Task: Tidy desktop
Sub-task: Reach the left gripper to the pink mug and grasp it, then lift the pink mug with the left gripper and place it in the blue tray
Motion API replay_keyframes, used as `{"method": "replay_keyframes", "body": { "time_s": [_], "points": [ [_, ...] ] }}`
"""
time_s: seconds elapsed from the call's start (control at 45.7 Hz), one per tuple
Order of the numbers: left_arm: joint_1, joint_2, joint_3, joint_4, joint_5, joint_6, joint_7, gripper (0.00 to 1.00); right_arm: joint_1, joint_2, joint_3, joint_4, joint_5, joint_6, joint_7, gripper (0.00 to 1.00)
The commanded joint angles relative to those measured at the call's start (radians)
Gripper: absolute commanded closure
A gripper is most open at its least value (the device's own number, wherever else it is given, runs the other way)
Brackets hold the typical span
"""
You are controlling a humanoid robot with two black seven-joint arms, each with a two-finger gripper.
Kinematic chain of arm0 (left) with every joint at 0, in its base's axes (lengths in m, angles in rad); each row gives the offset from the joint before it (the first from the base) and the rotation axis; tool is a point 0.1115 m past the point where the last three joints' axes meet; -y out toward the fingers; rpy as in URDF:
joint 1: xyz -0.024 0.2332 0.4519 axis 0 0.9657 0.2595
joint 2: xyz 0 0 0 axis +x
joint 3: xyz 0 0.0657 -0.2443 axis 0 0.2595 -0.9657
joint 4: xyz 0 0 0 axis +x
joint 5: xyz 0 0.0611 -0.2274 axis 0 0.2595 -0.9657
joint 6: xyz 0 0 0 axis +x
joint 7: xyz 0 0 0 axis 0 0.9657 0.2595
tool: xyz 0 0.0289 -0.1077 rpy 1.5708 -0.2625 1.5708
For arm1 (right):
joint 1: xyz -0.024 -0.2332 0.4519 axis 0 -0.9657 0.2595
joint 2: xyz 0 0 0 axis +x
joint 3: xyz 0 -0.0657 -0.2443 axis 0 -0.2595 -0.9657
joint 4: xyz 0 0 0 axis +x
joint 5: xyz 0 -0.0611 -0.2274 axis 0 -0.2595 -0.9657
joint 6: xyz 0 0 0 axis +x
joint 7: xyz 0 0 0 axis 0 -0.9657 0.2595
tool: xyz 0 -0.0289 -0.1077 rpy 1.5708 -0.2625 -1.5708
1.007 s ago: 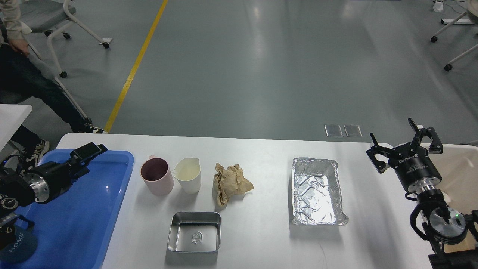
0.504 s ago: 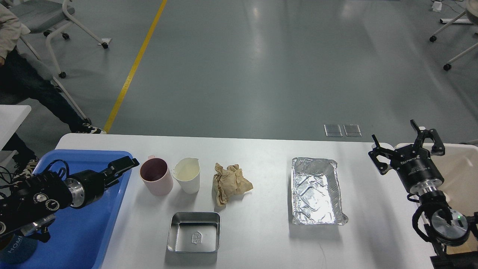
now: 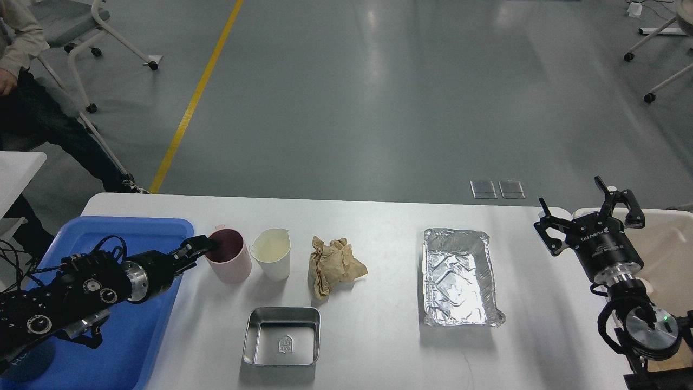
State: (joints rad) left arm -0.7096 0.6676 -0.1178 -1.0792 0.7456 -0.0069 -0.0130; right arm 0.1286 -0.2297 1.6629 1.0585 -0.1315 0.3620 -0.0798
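Our large matte white surface (image 3: 379, 227) with rounded corners spreads across the lower half of the view, carrying a pink plastic mug (image 3: 228, 262), a white paper cup (image 3: 272, 253), a crumpled brown paper wad (image 3: 333, 265), a shallow square steel tin (image 3: 281, 343) and a rectangular foil tray (image 3: 460, 276). A blue plastic tray (image 3: 81, 238) lies on its left end and a beige plastic bin (image 3: 671, 244) stands at its right edge. Our left claw (image 3: 203, 246) sits at the near-left rim of the pink mug; it is seen from the side, its fingers half closed about the rim wall with one finger inside, but we cannot tell whether it has hold of the rim. Our right claw (image 3: 593, 208) hangs above the surface's right end with its fingers spread wide and nothing between them. We judge the mug to be light, stiff and somewhat slick, best pinched across its rim wall with one finger inside, lifted straight up so it does not knock the paper cup just beside it. The paper cup and foil tray look thin and crushable, wanting a gentle squeeze; the wad is soft and can be taken anywhere.
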Motion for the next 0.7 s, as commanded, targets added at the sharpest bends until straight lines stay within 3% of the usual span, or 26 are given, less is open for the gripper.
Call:
{"method": "replay_keyframes", "body": {
  "time_s": [0.0,0.175,0.679],
  "points": [
    [-0.001,-0.029,0.006,0.028,0.000,-0.002,0.001,0.58,-0.001,0.000,0.000,0.000,0.000,0.002,0.000,0.00],
    [0.001,-0.046,0.007,0.045,0.000,-0.016,-0.012,0.76,-0.001,0.000,0.001,-0.002,0.000,0.002,0.000,0.00],
    [0.007,-0.028,0.073,0.044,0.003,-0.021,-0.084,0.99,-0.007,0.003,0.001,0.000,0.000,-0.001,0.000,0.00]
  ]
}}
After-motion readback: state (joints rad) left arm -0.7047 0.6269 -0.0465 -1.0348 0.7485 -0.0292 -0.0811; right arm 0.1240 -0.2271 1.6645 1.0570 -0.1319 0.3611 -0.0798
